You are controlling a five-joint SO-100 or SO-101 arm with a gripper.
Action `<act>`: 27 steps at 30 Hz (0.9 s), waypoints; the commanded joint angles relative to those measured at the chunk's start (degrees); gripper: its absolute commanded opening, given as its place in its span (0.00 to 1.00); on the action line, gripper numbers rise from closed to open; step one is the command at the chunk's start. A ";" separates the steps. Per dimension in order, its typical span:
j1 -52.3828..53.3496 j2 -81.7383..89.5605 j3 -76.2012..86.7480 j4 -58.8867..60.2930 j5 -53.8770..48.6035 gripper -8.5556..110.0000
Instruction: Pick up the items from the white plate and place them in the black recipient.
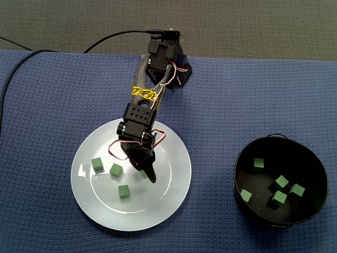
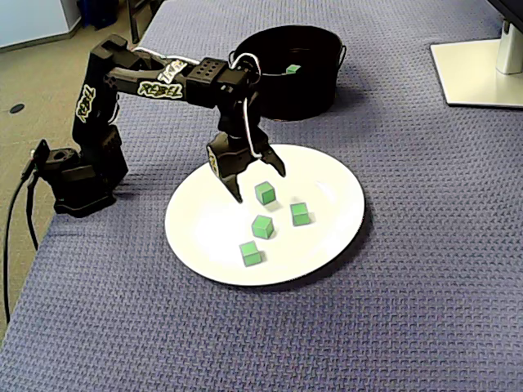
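Jaws spread near cube [image 2: 264,193], mostly hidden elsewhere.

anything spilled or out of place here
Nothing stands out. Four green cubes sit on the white plate, five in the black container, none on the blue cloth. The end effector hangs open over the plate.

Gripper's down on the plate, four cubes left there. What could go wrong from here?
1. The gripper is open around the nearest green cube, which seems off-centre between the fingertips. Closing may shove it across the smooth white plate instead of clamping it.
2. The neighbouring cube lies close by, so a sliding cube or a finger could knock it.
3. The black container has tall walls, and a low carry might clip its rim.
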 commanded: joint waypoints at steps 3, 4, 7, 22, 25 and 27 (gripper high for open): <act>-2.64 0.00 -1.58 -2.20 2.02 0.35; -2.81 0.00 -1.23 -2.55 2.20 0.34; -3.25 0.00 -0.44 -3.43 2.55 0.30; -3.96 1.58 2.99 -6.77 3.60 0.07; -2.81 6.50 2.55 -4.92 5.71 0.07; -1.23 12.74 0.97 -2.11 8.70 0.07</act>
